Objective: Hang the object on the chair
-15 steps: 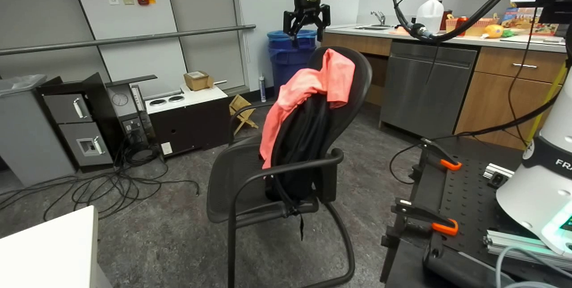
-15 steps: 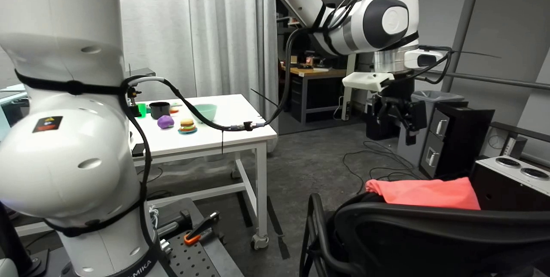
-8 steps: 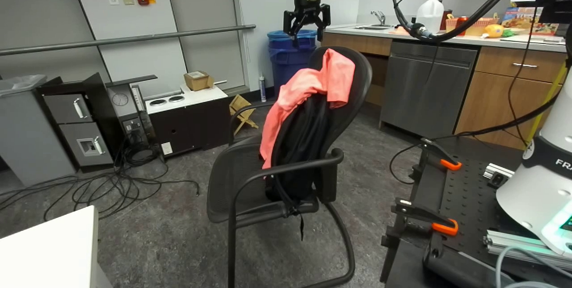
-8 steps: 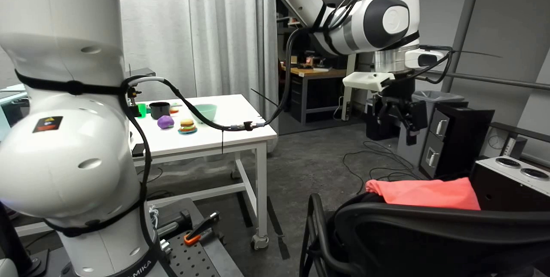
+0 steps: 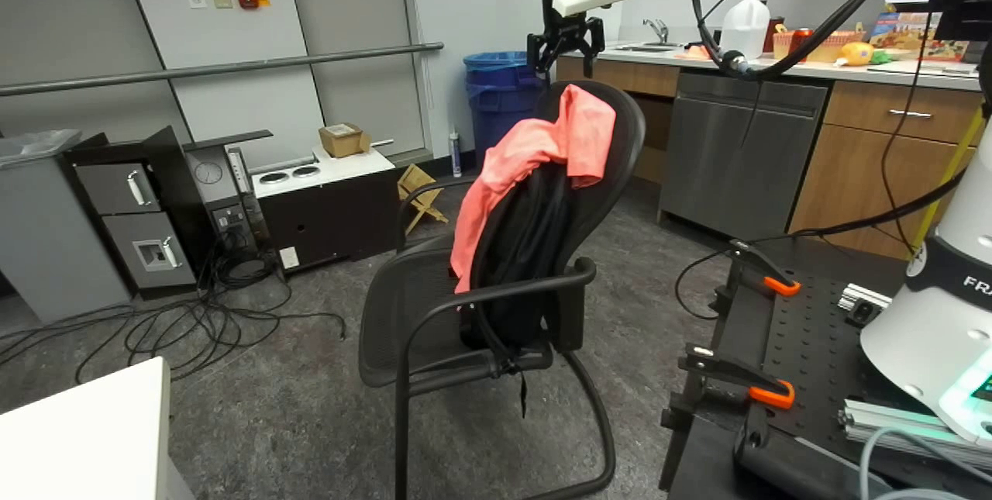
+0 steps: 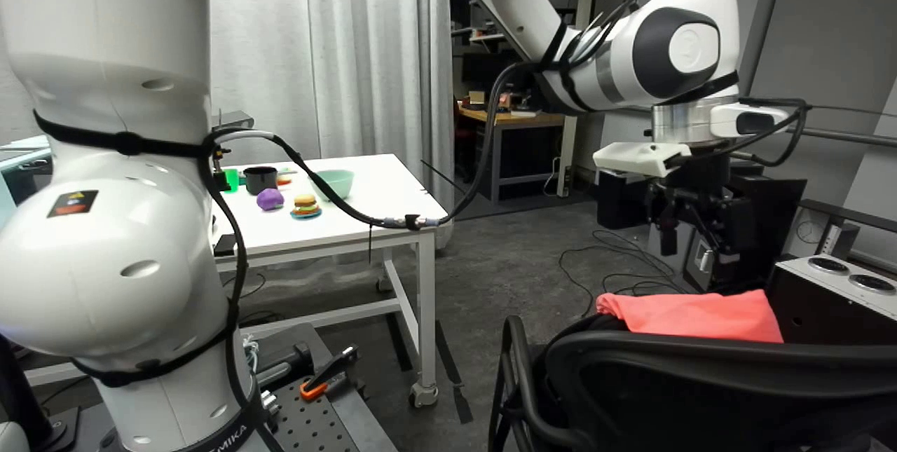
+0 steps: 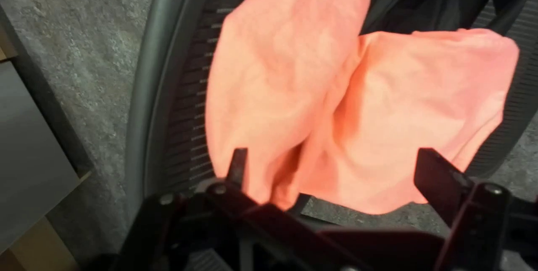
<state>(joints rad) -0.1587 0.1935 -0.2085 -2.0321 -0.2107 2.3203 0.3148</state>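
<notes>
The object, a coral cloth garment (image 5: 535,142), lies draped over the backrest of the black chair (image 5: 409,318), one part hanging down towards the seat. In another exterior view the garment (image 6: 694,315) shows as a bunched top above the backrest (image 6: 701,403). My gripper (image 5: 567,75) is open and empty above the top of the backrest, apart from the cloth; it also shows in an exterior view (image 6: 696,249). In the wrist view the gripper's (image 7: 333,151) fingers stand wide apart, with the folded garment (image 7: 399,94) below them and the backrest rim (image 7: 143,115) to the left.
A black garment (image 5: 518,271) hangs on the chair beside the coral one. A blue bin (image 5: 500,101) and counter (image 5: 620,70) stand behind. A white table (image 6: 378,186) holds a bowl (image 6: 335,184) and toys. A toy stove (image 5: 325,174) stands by the wall.
My open gripper has moved rightward and a little lower in both exterior views, over the chair's backrest. The coral garment and the chair have not moved.
</notes>
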